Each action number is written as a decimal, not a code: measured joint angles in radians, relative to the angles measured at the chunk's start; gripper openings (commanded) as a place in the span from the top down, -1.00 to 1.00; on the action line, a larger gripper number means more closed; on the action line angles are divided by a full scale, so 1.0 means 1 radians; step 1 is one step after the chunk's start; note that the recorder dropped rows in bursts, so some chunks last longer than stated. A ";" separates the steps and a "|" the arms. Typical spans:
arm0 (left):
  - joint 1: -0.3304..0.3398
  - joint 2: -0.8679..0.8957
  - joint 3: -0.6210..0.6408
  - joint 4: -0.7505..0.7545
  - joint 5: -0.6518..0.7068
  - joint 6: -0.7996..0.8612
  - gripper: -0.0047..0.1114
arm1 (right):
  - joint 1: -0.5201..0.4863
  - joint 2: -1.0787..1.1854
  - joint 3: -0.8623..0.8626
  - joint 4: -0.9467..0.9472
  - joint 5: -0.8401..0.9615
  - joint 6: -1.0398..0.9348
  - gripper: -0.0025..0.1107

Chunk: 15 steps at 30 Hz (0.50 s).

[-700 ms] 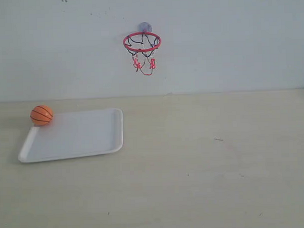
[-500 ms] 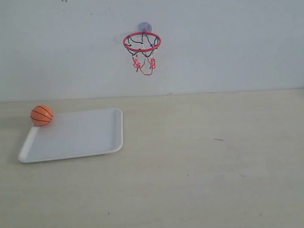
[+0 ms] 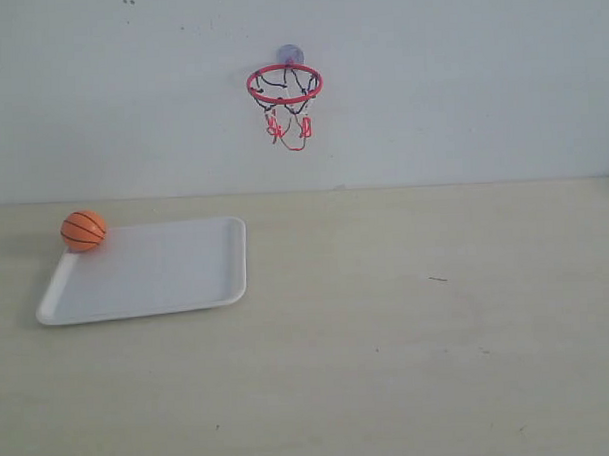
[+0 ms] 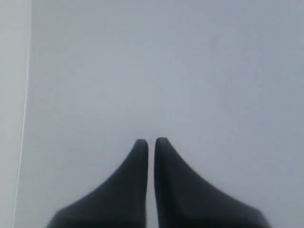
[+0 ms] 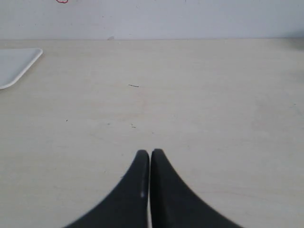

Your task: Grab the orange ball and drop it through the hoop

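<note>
The orange ball [image 3: 82, 231] rests at the far left corner of a white tray [image 3: 166, 278] on the table. The hoop [image 3: 285, 85] with its red ring and red-and-black net hangs on the back wall, up and to the right of the ball. Neither arm shows in the exterior view. My left gripper [image 4: 151, 141] is shut and faces a plain pale surface, holding nothing. My right gripper [image 5: 150, 152] is shut over bare tabletop, holding nothing. In the right wrist view only a corner of the tray [image 5: 16, 64] appears, and the ball is out of that view.
The pale wooden table [image 3: 438, 323] stretches wide to the right of the tray. A small dark mark [image 3: 438, 279] lies on it. The white wall [image 3: 480, 82] closes the back of the table.
</note>
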 measured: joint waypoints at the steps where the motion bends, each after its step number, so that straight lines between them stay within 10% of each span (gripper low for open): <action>1: 0.000 0.000 0.000 -0.006 -0.060 -0.036 0.85 | 0.000 0.000 0.000 0.000 0.000 0.000 0.96; 7: 0.000 0.044 -0.114 -0.177 0.162 -0.186 0.85 | 0.000 0.000 0.000 0.000 0.000 0.000 0.96; 15: 0.000 0.560 -0.441 -0.103 0.625 -0.176 0.85 | 0.000 0.000 0.000 0.000 0.000 0.000 0.96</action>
